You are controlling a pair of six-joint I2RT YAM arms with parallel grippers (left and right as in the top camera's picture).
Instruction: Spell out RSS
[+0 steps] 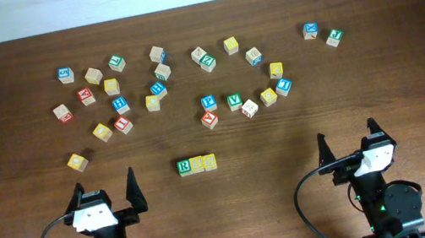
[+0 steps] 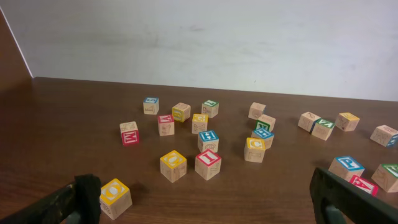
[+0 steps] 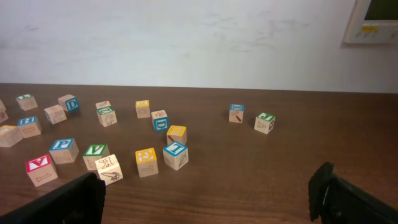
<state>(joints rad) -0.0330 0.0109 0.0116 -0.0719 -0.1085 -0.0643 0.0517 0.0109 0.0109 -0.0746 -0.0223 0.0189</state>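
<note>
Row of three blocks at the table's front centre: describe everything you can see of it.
The row lies on the dark wooden table, three cubes side by side, touching, upright. They look like pale wood with coloured top faces. The left block is green with a white R; the middle block and right block are yellow, letters too small to read. Nothing else touches it; the scattered blocks lie farther back.
</note>
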